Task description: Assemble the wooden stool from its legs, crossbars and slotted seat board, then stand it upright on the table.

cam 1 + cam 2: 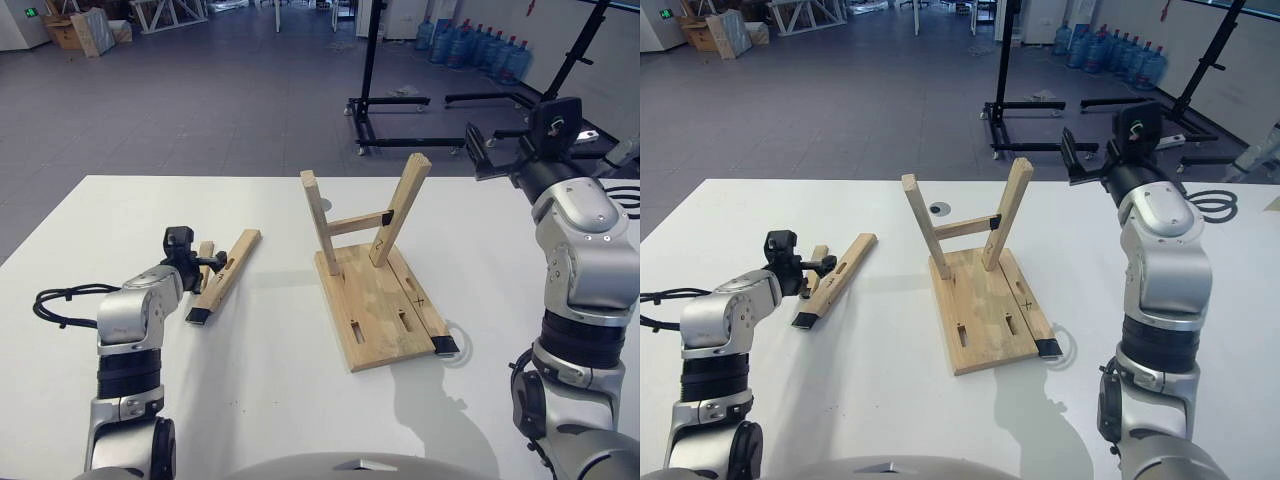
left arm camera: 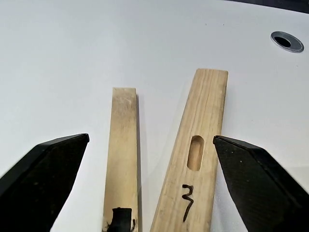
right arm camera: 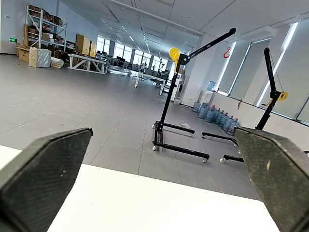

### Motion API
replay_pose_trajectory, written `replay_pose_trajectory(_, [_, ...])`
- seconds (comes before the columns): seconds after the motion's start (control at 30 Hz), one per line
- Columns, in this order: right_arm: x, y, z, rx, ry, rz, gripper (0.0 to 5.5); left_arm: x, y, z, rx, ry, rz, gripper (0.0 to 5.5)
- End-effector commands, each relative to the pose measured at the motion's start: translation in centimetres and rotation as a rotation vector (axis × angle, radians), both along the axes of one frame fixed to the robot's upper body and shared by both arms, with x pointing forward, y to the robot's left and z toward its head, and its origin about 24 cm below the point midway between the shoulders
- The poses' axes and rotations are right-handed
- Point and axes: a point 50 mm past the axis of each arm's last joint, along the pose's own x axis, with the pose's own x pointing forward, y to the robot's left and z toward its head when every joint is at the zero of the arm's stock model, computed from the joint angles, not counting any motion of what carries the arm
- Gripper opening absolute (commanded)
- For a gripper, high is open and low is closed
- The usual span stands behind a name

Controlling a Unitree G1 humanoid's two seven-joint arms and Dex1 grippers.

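Grey-floored hall behind, with black wheeled stands [image 1: 400, 110] and blue water bottles [image 1: 480, 50] toward the far wall. White worktop [image 1: 250, 400] in front, carrying every stool part.

Left end effector [image 2: 150, 139] low over the left part of the worktop, fingers spread wide, nothing gripped. Just ahead of its fingertips, two loose pieces side by side, close but apart:
- narrow pale wooden crossbar slat [image 2: 121, 154], on the outer left
- wider pale wooden loose leg [image 2: 195, 159] with an oval slot and a black-capped near end

Both flat on the worktop, running away toward the far right. Neither seen touching a finger.

Right end effector [image 3: 164, 133] raised high near the far right edge of the worktop, fingers wide apart, empty, facing the hall. Well apart from all the wood.

Pale wooden slotted seat board [image 1: 385, 310] flat near the middle, between the two arms. At its far end, left upright leg [image 1: 320, 222] and right upright leg [image 1: 400, 208], leaning apart, joined by a fitted crossbar [image 1: 355, 223]. Along the board's right edge, a black-tipped flat leg [image 1: 425, 305]; on the board or just beside it, cannot tell.

Count:
- one seat board
- four legs: two upright, one by the board, one loose
- two crossbars: one fitted, one loose

Round dark hole [image 2: 287, 41] in the worktop beyond the loose pieces.
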Motion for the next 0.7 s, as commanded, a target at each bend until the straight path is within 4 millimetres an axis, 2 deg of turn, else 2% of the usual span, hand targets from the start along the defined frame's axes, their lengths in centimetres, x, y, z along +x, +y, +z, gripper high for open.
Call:
replay_pose_trajectory(0.03, [0.0, 0.4, -0.4, 0.009, 0.013, 0.020, 5.40, -0.7, 1.5, -1.5, 0.023, 0.029, 0.076, 4.71])
replay_pose_trajectory(0.27, [0.2, 0.7, -0.4, 0.009, 0.015, 0.038, 5.40, -0.6, 2.0, -1.9, 0.037, 0.010, 0.085, 4.71])
replay_pose_trajectory(0.5, [0.5, 0.9, -0.4, 0.012, 0.016, 0.047, 5.40, -0.4, 2.2, -3.8, 0.047, 0.065, 0.066, 4.71])
replay_pose_trajectory(0.7, [0.5, 1.0, -0.4, 0.019, 0.012, 0.046, 5.40, 0.2, 3.2, -3.7, 0.032, 0.088, 0.044, 3.89])
